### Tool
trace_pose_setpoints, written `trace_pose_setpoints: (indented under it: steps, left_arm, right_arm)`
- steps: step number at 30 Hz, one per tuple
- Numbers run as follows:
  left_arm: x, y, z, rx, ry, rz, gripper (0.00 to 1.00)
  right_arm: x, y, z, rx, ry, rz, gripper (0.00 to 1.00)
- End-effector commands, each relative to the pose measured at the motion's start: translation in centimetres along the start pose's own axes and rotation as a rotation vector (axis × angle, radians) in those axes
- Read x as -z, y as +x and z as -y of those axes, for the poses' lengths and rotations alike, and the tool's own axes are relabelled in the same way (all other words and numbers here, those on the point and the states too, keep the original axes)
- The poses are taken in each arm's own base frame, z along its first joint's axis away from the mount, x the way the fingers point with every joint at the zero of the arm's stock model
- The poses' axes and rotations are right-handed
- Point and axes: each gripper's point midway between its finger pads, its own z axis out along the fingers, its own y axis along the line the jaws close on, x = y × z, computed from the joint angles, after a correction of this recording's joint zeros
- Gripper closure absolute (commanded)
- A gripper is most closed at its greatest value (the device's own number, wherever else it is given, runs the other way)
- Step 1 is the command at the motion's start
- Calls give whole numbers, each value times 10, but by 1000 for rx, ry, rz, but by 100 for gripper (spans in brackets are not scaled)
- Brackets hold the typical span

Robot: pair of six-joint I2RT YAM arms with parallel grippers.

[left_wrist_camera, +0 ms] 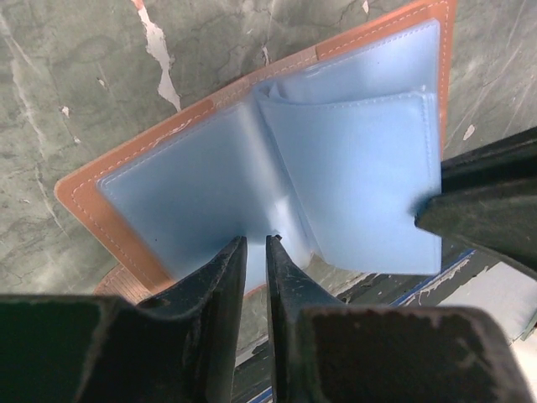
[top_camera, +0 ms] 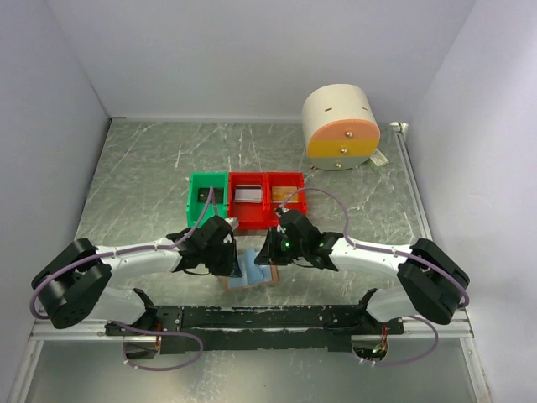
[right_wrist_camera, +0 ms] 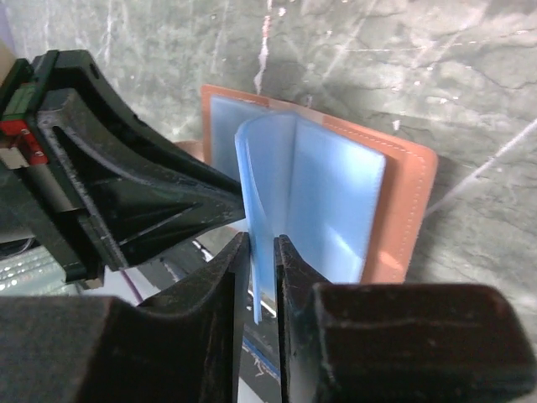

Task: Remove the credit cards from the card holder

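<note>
At the near edge of the surface, right between the two arms, the card holder lies open, and from above the grippers cover only part of it; much of the blue lining and the tan near edge show.

The left gripper has its fingers drawn almost together, just a sliver between them, closed over the lower edge of the pale blue lining. The right gripper is still slightly open around a thin blue leaf that stands up and curls from the open holder. How far that leaf runs down between the fingers is hidden. Each gripper's tip pokes into the other's wrist view and touches the lining.

Tan leather with pale stitching frames the smooth, slightly glossy blue pockets. The surface under it is scuffed, grey-green and marbled.

Room is tight here: the arms' black base rail sits just in front of the holder. Just beyond the grippers stand a green bin and two red bins, each with a small flat piece inside, too small to identify. Farther back, well apart, rests a cream cylinder with an orange band.
</note>
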Motion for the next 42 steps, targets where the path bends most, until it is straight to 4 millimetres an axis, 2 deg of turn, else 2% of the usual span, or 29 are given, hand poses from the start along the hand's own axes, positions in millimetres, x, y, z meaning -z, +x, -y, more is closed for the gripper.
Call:
trace_pose_setpoints:
  steps: [1, 6, 9, 13, 16, 22, 28, 34, 42]
  left_arm:
    - [-1, 2, -17, -5, -74, 20, 72]
    - [1, 0, -15, -7, -73, 32, 73]
    - [4, -2, -15, -10, -75, 42, 73]
    - [8, -7, -11, -13, -64, 62, 73]
    - [11, -10, -6, -21, -46, 74, 71]
    - [11, -13, -2, -29, -38, 72, 70]
    - [9, -10, -4, -26, -44, 63, 70]
    - [10, -10, -5, -23, -50, 63, 69]
    - [15, -12, -9, -10, -73, 86, 66]
  right_arm:
    - [1, -9, -27, 47, -90, -10, 81]
    - [-7, -4, -28, 41, -106, -44, 83]
    - [-8, -4, -21, 32, -63, -43, 83]
    - [-3, -11, 0, 34, 66, -2, 77]
    - [4, -16, 12, 34, 140, 31, 67]
    - [11, -16, 26, 16, 195, 54, 55]
    - [0, -6, 11, 10, 80, -1, 55]
    - [-13, 6, 16, -2, 64, -61, 58]
    - [-15, 6, 14, 18, 58, -71, 66]
